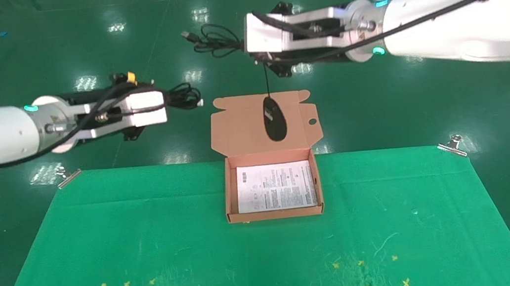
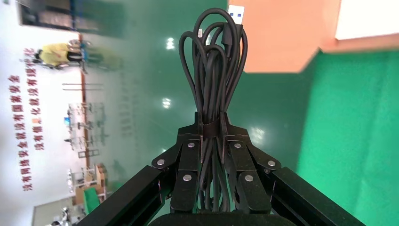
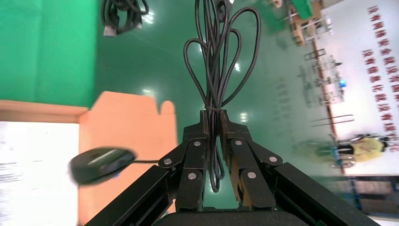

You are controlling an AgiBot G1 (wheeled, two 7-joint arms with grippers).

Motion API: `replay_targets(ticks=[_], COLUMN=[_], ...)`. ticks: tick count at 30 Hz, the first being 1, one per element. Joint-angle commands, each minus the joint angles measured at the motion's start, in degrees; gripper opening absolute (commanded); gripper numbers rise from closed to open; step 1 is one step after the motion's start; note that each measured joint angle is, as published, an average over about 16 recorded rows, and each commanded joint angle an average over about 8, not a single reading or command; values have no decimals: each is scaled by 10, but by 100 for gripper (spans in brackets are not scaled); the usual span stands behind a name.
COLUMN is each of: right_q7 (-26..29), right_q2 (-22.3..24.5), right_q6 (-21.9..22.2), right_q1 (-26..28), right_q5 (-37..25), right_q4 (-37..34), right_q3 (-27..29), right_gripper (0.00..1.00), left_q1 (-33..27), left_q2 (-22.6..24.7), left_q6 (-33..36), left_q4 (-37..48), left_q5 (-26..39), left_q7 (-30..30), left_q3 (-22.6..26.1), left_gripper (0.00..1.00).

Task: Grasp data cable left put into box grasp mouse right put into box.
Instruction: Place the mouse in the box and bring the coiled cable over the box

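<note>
left gripper [image 1: 169, 106]: up in the air off the far left corner of the table, level with the box lid but well apart from it, fingers [image 2: 188, 160] clamped tight on the data cable

data cable [image 1: 184, 96]: thick black bundle of loops pinched right around its middle strap, the loops stick out past the fingertips toward the box, silver plug [image 2: 235, 13] at the very tip, nothing of it touches the table

right gripper [image 1: 245, 44]: also raised, higher and farther back than the left one, above the far edge of the lid, fingers [image 3: 195, 155] squeezed together on the mouse's bundled cord

cord [image 1: 215, 39]: thin black loops fan out beyond the fingertips with the USB plug poking out on the robot's left side, one single strand drops straight down from the gripper to the mouse

mouse [image 1: 274, 118]: small black oval, hanging by that strand in front of the open lid, so it's dangling and not resting on anything I can make out, not in the tray yet

box [image 1: 228, 186]: orange-brown cardboard, sits at the far middle of the green table cloth [image 1: 99, 244], lid flipped open away from the robot with a round hole near its right edge

white printed sheet [image 1: 275, 186]: lies flat in the tray, the only thing in there

clips [image 1: 451, 145]: metal ones hold the cloth at both far corners
</note>
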Motion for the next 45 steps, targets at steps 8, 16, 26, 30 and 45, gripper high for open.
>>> replay_targets(ticks=[8, 16, 26, 30, 45], right_q7=[-20, -49, -51, -22, 115], right_q2=[-23, -44, -54, -57, -61], right_q6=[-6, 5, 10, 34, 83], right_q1=[-25, -51, -83, -98, -112], right_q5=[11, 21, 59, 78, 103], right_q4=[-37, -75, -79, -93, -162], right_q3=[-6, -13, -38, -54, -152], right_gripper=[0, 0, 0, 0, 85], left_q1=[24, 35, 45, 46, 47], left_q2=[-28, -48, -60, -60, -61], left_q6=[36, 64, 86, 87, 88], left_q4=[-23, -42, -71, -74, -76], left_q5=[42, 72, 94, 96, 98], left_q7=[-47, -82, -112, -115, -117], left_q3=[8, 11, 14, 14, 14], left_gripper=[0, 0, 0, 0, 0])
